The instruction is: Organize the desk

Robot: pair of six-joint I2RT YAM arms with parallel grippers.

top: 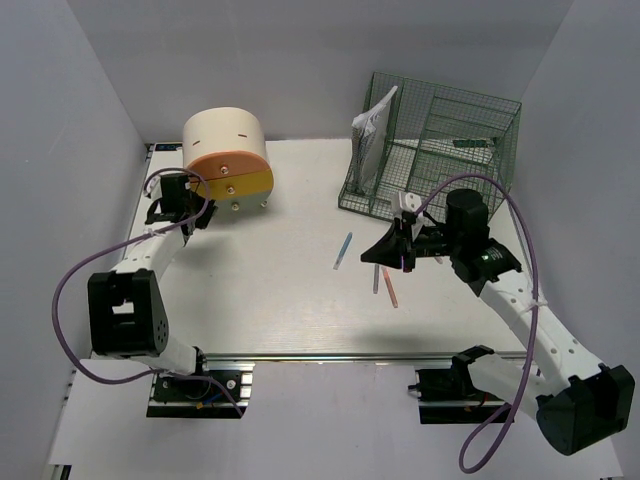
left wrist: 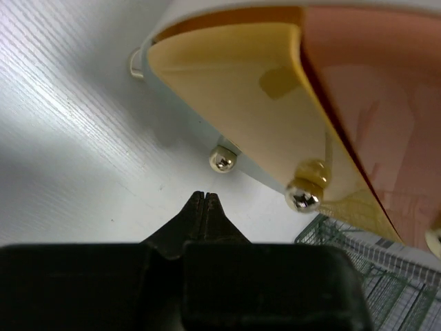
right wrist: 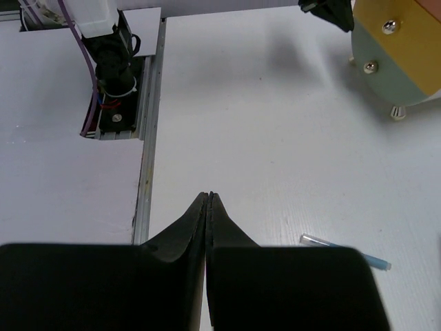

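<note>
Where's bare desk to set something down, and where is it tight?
Bare: desk middle, between drawer box and front rail; also the back strip between box and rack. Crowded: around the three pens by the right tool.

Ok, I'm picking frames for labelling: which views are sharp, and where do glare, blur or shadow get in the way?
Top external: evenly lit and sharp, only soft shadows on the desk. Left wrist: the drawer box is close and soft, with glints on its knob and a shadow beneath. Right wrist: desk bright and clear, the shut right gripper a featureless black mass.
</note>
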